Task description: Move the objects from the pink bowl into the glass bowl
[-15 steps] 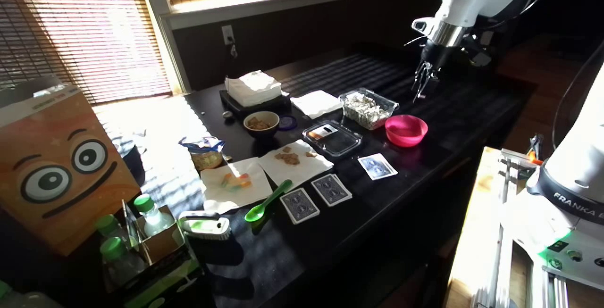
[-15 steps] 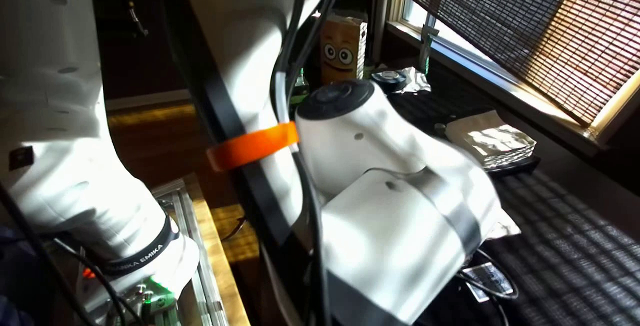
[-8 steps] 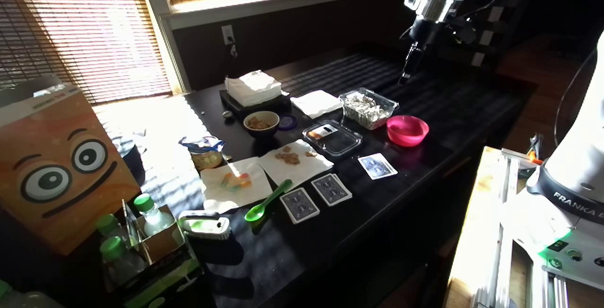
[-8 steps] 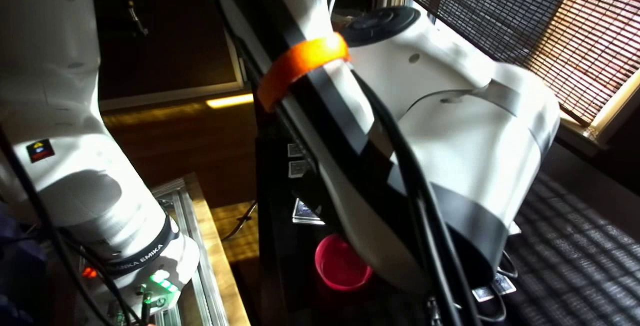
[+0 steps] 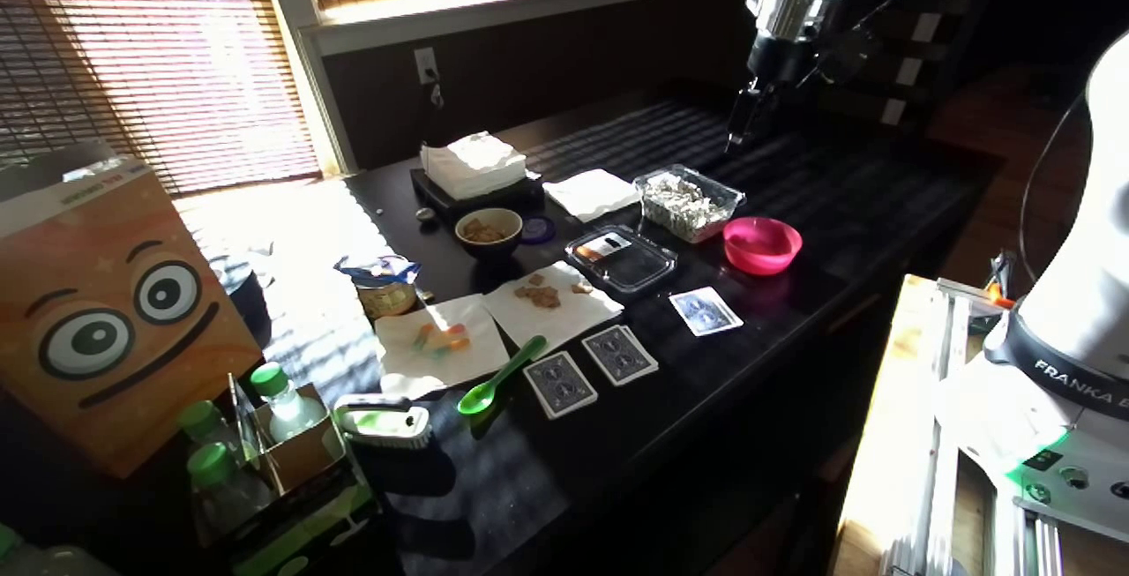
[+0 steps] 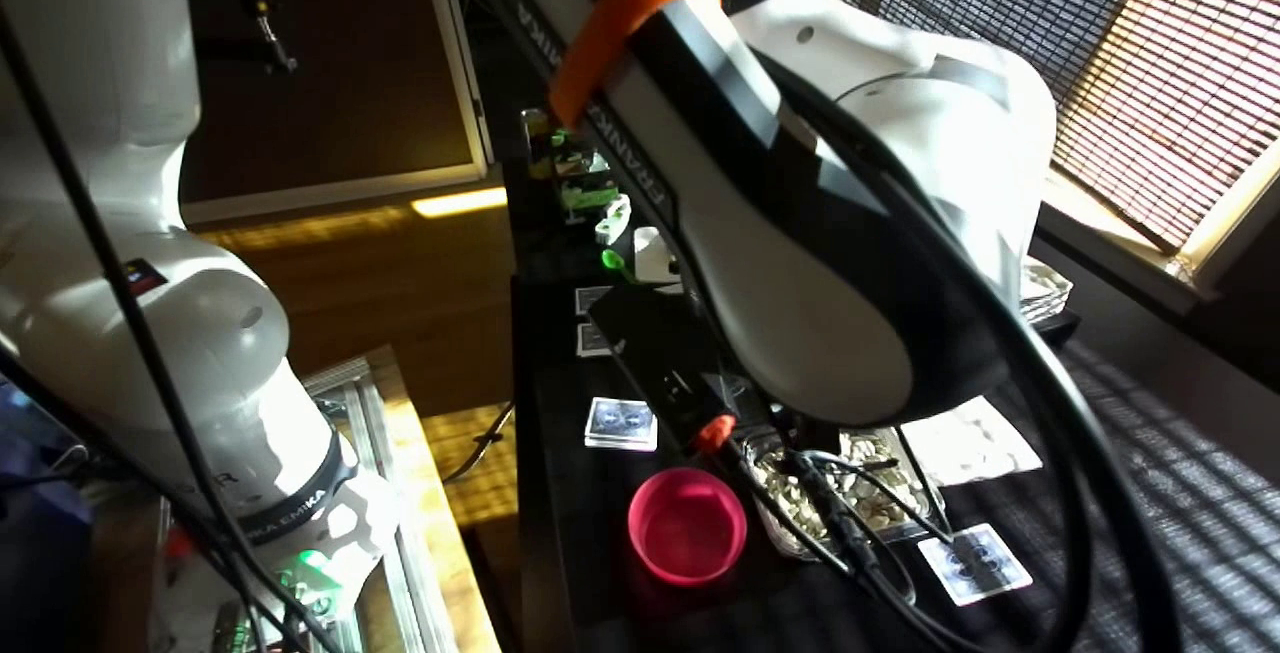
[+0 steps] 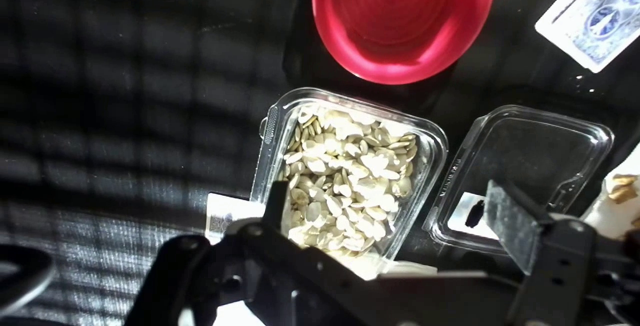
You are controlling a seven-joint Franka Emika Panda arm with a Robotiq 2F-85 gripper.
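**Seeds (image 7: 345, 181) already fill the glass bowl (image 7: 370, 111); a stray grab could undo that**

The pink bowl (image 7: 402, 16) stands just beside the glass bowl on the dark bench (image 7: 135, 66). No objects can be made out in it, though shade covers part of its floor. All the seeds in sight are in the glass bowl, so the transfer looks finished, or the sentence does not fit the scene. The first danger is therefore a wrong choice: scooping here would carry seeds the wrong way.

The claw (image 7: 387, 191) hangs overhead, its fingers (image 7: 512, 226) spread wide, gripping nothing that shows. In the wrist view one finger lines up with the seeds and the other with the clear lid (image 7: 530, 141). A straight descent could bring the bowl's wall between them; squeezing would then pinch the rim, tip the bowl and spill seeds. See-through walls and hard glare make that edge easy to misjudge. Small, flat seeds would probably shed from a partial grip.

In an exterior view, the cables (image 6: 1045, 368) hang partly in front of the glass bowl; whether any touches it I cannot tell. A low pass could snag the rim.
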